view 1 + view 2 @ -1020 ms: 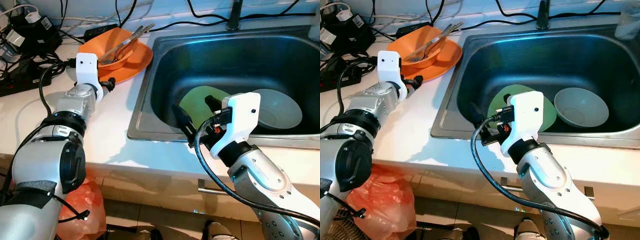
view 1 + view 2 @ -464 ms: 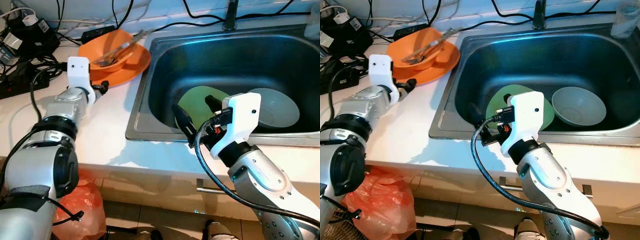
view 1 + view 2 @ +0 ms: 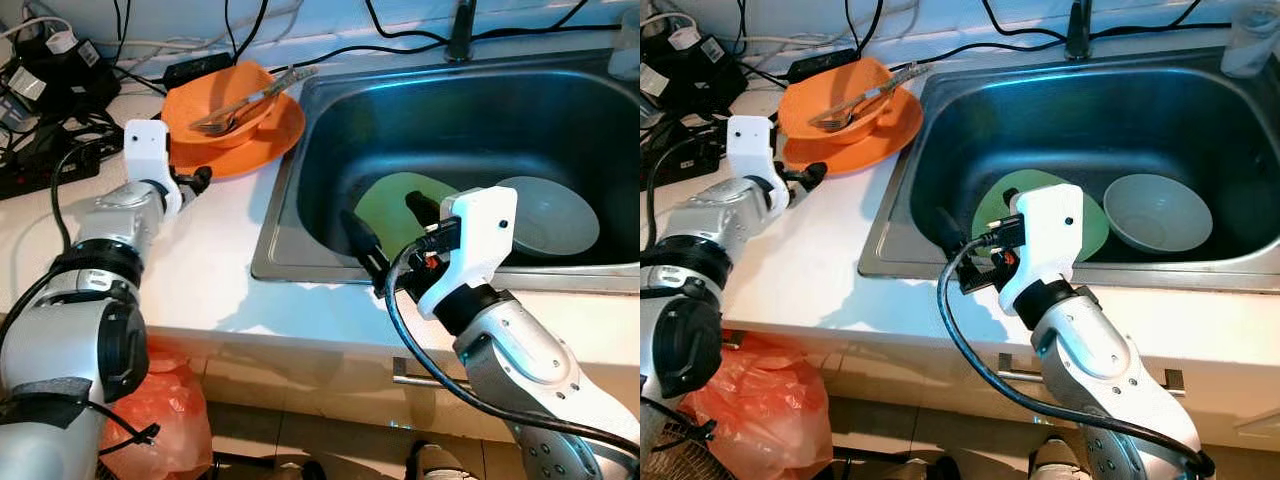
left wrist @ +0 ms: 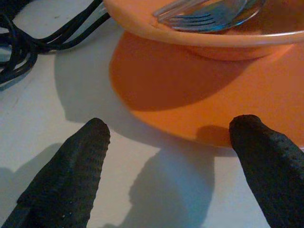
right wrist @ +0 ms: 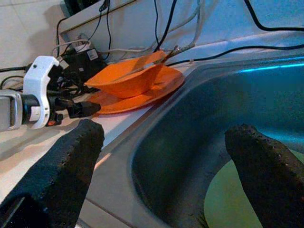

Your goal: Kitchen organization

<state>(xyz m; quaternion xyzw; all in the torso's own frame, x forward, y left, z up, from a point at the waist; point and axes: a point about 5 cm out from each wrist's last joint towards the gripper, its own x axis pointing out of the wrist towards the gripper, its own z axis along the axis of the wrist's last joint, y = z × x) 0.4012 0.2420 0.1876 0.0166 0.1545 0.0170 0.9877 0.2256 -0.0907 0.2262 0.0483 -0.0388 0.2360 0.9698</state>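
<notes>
White tabletop [image 3: 215, 265] carries an orange plate [image 3: 262, 140]; left gripper [image 4: 171, 142] is held spread beside it, right gripper [image 5: 161, 156] spread over the sink [image 3: 560, 110].

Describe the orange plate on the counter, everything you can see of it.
The orange plate is round, shallow, matte and plastic-looking. It lies flat on the white counter just left of the sink. An orange bowl holding a fork and other cutlery sits on it. The left end effector is open, level with the plate's near rim, one finger at its edge; contact is unclear.
</notes>
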